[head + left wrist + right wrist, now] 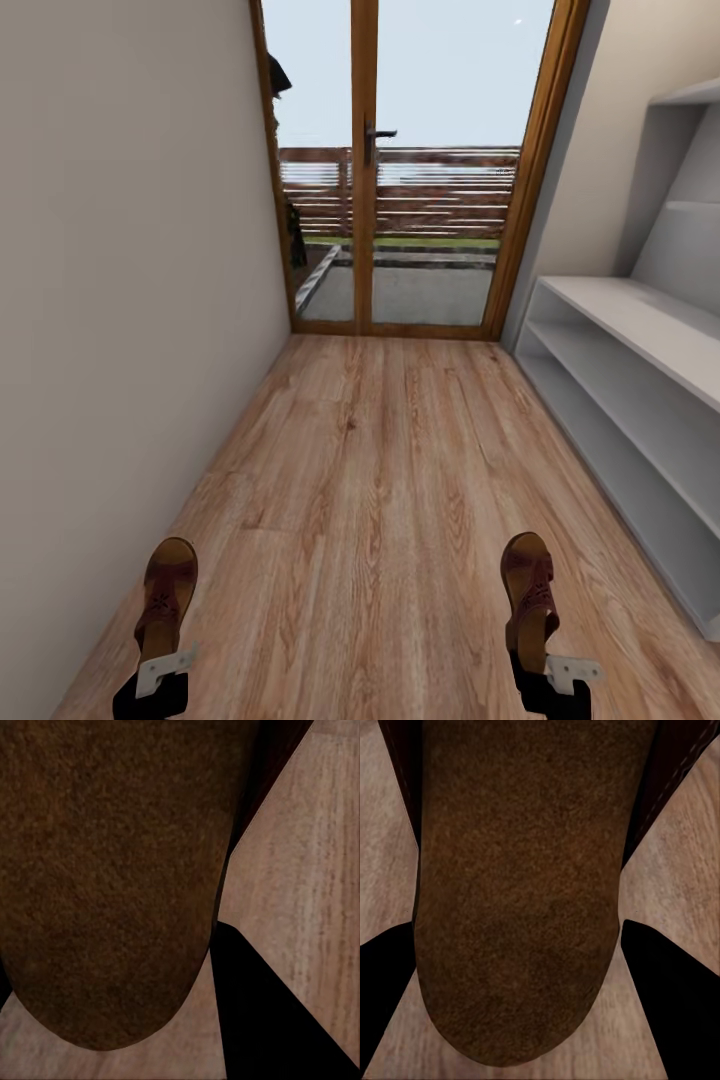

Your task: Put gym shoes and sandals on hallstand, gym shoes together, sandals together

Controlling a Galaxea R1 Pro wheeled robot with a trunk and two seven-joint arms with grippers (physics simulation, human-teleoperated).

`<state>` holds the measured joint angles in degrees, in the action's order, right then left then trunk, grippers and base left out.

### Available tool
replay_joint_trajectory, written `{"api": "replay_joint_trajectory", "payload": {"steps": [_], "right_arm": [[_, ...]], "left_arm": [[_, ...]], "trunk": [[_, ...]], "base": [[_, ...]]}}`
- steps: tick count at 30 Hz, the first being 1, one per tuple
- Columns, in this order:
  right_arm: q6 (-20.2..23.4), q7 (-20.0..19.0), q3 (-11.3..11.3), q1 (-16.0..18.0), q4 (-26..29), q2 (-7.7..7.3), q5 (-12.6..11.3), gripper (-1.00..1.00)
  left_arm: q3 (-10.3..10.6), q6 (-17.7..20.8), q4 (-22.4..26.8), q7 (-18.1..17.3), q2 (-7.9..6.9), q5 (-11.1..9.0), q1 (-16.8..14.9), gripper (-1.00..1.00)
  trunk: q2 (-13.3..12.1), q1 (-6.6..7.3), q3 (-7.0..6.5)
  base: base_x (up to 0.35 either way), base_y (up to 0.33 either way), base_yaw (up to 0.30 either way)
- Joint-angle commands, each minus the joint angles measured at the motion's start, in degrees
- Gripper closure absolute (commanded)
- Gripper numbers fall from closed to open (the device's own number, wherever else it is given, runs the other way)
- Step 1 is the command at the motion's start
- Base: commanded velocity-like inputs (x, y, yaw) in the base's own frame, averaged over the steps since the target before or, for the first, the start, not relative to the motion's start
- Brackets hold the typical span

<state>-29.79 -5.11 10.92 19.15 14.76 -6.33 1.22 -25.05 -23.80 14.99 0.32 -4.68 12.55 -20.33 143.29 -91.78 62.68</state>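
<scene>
Left end effector (160, 668) is clamped on the left sandal (167, 590) at its heel end, toe fwd, held above the corridor floor (380, 480) near the left wall. Right end effector (552, 672) is likewise closed on the right sandal (528, 592), w/ the hallstand (640, 400) to its right, shelves bare. Judging by looks: sandals light, soles stiff, woven straps softer, so a heel/sole-edge grip should hold; sueded footbed (105, 870) prob. not slippery. Wrist views blocked by footbed (517, 885); fingertips mostly hidden, so exact contact is hard to make out. Gym shoes aren't anywhere I can point to.
</scene>
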Motion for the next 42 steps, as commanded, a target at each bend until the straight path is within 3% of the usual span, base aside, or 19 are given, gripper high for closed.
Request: {"api": "replay_joint_trajectory", "payload": {"steps": [1, 42], "right_arm": [[-0.18, -0.55, 0.50, 0.05, -0.05, 0.02, 0.10, 1.00], [-0.18, -0.59, 0.50, 0.05, 0.00, -0.14, 0.10, 1.00]], "left_arm": [[-0.44, -0.20, -0.05, 0.04, 0.02, 0.80, -0.05, 1.00], [-0.44, -0.22, -0.17, 0.04, 0.04, 0.80, 0.02, 1.00]], "trunk": [[0.02, -0.02, 0.05], [0.02, -0.02, 0.05]], "base": [[0.340, 0.000, 0.000], [0.340, 0.000, 0.000]]}}
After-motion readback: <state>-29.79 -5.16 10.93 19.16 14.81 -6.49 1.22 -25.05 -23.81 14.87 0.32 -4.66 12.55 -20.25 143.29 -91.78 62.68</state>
